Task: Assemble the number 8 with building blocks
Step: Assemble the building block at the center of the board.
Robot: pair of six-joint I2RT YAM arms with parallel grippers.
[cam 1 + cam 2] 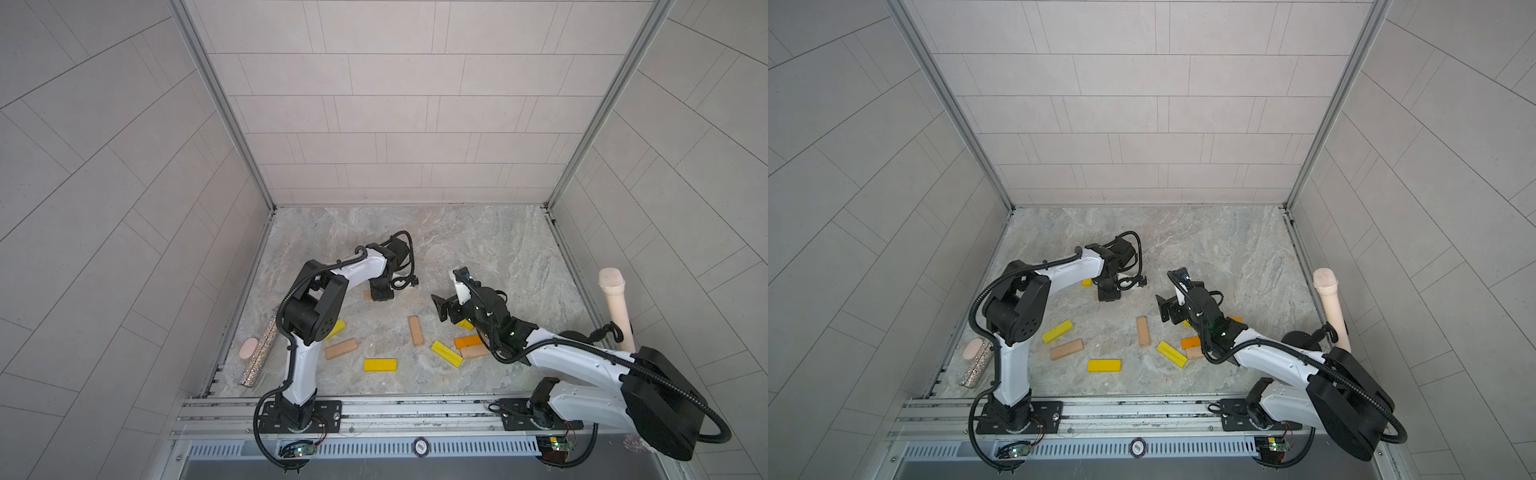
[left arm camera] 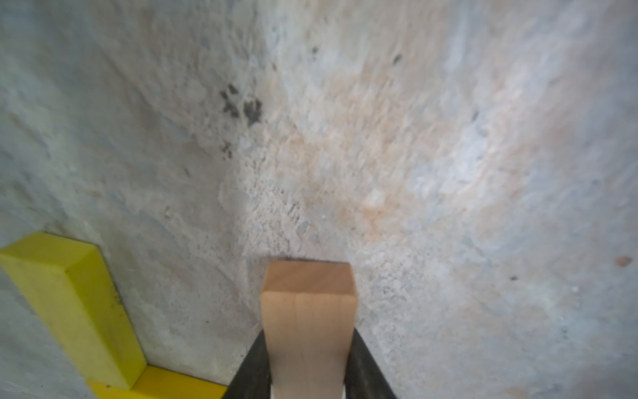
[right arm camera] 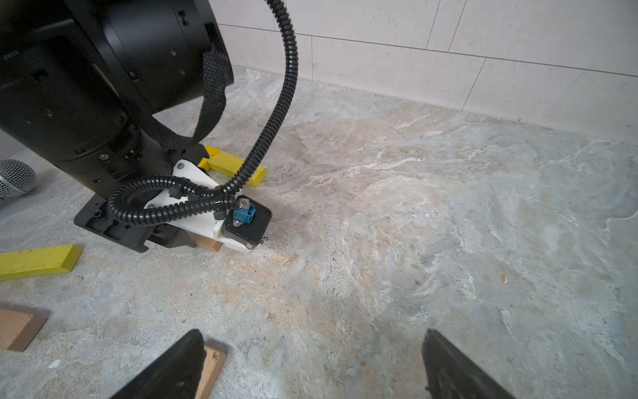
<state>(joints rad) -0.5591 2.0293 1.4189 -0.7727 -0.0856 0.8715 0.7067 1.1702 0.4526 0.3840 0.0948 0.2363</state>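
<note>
You're working on a grey marble-look counter that's sitting boxed in by pale tiled walls on the left, right and far sides, with a metal rail running along the near edge. Your left claw is pinching a tan block tight, low over the middle of the counter, just beside two yellow bars that are sitting in an L. Can't tell if the tan one is touching down. Your right claw is hanging wide with nothing in it, right of centre. The other building blocks are lying scattered across the near half, between the two arms. A glittery silver microphone is hugging the left edge and a beige microphone is leaning on the right wall. The far half is lying open up to the back wall.
</note>
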